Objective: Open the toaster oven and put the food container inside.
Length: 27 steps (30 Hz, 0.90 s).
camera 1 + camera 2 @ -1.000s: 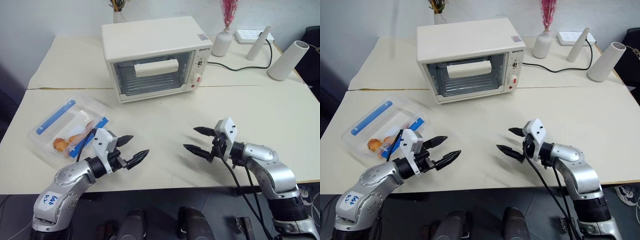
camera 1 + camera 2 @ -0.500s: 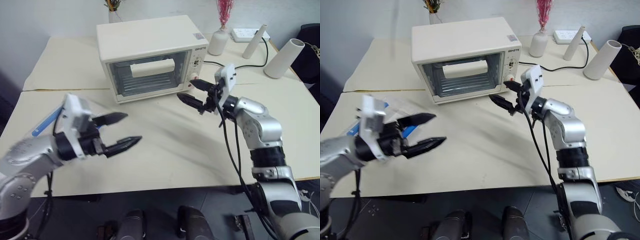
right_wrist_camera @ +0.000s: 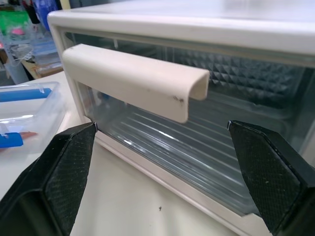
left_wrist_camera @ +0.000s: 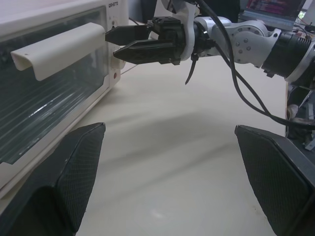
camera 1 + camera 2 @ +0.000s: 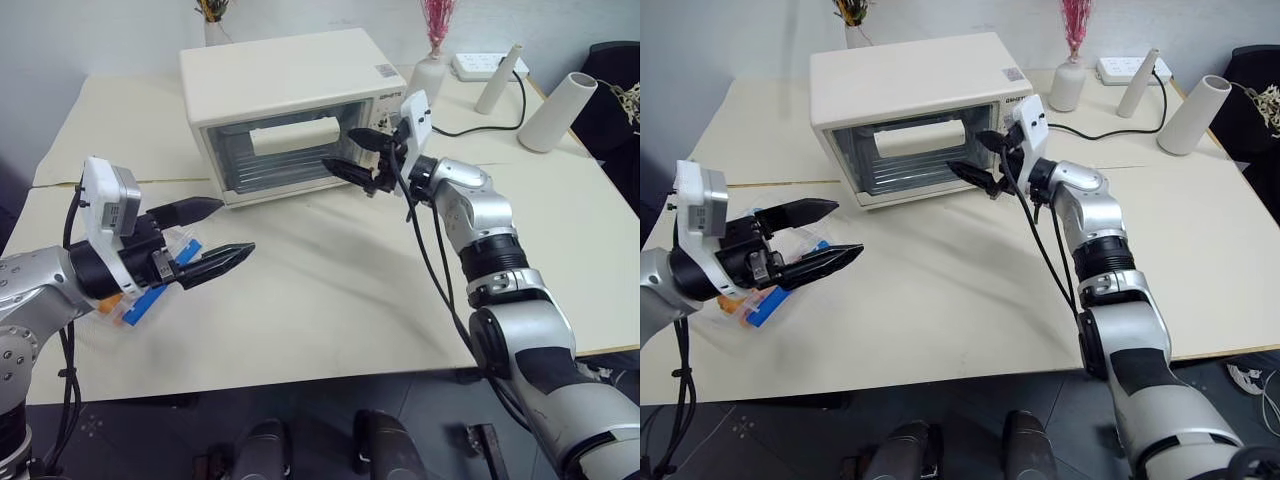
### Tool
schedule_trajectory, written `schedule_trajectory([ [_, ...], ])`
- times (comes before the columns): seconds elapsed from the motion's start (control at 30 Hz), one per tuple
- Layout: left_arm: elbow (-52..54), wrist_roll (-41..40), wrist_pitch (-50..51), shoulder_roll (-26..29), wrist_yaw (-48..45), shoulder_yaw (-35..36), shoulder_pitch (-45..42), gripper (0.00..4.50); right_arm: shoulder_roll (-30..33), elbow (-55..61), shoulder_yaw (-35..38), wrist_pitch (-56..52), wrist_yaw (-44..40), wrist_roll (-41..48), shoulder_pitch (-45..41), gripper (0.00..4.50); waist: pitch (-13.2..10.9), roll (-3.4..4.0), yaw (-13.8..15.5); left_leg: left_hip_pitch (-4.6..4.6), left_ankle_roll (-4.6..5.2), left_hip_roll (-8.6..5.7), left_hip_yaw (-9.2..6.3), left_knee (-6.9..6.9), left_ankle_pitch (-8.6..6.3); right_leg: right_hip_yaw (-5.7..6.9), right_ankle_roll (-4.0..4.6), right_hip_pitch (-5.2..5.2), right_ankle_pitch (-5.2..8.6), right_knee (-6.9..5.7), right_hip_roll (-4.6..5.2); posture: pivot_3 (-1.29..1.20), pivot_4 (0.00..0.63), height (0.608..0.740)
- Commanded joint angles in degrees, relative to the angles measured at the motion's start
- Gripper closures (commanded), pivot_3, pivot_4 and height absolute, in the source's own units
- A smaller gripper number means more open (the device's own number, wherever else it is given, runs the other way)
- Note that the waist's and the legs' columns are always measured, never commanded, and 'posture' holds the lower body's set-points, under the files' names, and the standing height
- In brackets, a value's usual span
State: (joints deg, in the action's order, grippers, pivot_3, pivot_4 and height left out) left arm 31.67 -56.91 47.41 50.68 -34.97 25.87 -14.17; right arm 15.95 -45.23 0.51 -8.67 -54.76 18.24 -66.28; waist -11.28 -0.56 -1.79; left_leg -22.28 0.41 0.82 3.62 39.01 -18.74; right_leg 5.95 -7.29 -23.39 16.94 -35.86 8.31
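The toaster oven stands on the table, door closed, and serves as the reference for all positions below.

Head views: the right gripper is raised in front of the oven door, at the knob side, its two black fingers spread apart and holding nothing. The left gripper hovers well apart from the oven, off its front corner on the side away from the knobs, fingers likewise spread and empty. The food container lies on the table in front of the oven on that same side, mostly hidden behind the left gripper and arm; a blue clip strip and a little orange food show.

Right wrist view: this view adds door detail. The white bar handle runs across the upper glass, and the wire rack is visible through the glass; the oven chamber holds no item other than the rack. The clear container with its blue strip appears beyond the far end of the door.

Left wrist view: this view shows the right gripper from the side, fingertips just beside the knob-side end of the handle; contact cannot be confirmed.

Behind the oven, on the knob side, stand a vase and a power strip.
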Motion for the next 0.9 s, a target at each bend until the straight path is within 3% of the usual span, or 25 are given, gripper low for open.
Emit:
schedule_trajectory([
  [0.03,0.0,1.9,-2.2,-0.1,0.6,0.1,-0.7,0.0,-1.1,3.0,0.8,0.2,-2.6,1.1,-1.5,0.07,0.0,0.01,0.0,0.0,0.0,0.0,0.0,0.0,0.0,0.0,0.0,0.0,0.0,0.0,0.0,0.0,0.15,0.74],
  [0.27,-2.4,4.2,-3.9,-1.4,2.7,-1.1,-3.9,0.0,-2.4,9.5,0.4,-2.5,-5.0,2.2,0.9,0.07,0.0,0.03,0.0,-0.03,-0.01,0.0,-0.05,-0.01,0.0,-0.03,0.0,-0.07,0.0,-0.02,0.01,0.0,0.15,0.74],
  [0.43,-8.9,7.1,-5.6,-1.3,4.1,-2.0,-11.6,0.0,-2.7,18.0,0.1,-5.8,-4.5,3.1,5.6,0.07,0.0,0.04,-0.2,-0.03,-0.04,0.01,-0.02,-0.07,-0.01,-0.03,0.0,-0.14,0.0,-0.03,-0.03,0.0,0.15,0.74],
  [0.53,-14.4,10.6,-7.0,-1.1,4.3,-4.4,-17.6,0.55,-2.7,23.4,-0.4,-7.4,-3.8,3.4,9.0,0.0,0.0,0.04,-0.3,-0.04,-0.04,0.0,0.04,-0.08,-0.01,-0.03,0.0,-0.16,0.0,-0.04,-0.04,0.0,0.15,0.74],
  [0.9,-34.4,29.2,-18.2,-2.1,-3.7,-19.8,-34.2,3.78,-3.7,34.7,-0.9,-11.7,-0.2,4.0,16.6,0.0,0.0,0.04,-0.7,-0.06,-0.08,0.02,0.43,-0.13,-0.01,0.0,0.0,-0.22,0.0,-0.05,-0.14,0.0,0.15,0.74],
])
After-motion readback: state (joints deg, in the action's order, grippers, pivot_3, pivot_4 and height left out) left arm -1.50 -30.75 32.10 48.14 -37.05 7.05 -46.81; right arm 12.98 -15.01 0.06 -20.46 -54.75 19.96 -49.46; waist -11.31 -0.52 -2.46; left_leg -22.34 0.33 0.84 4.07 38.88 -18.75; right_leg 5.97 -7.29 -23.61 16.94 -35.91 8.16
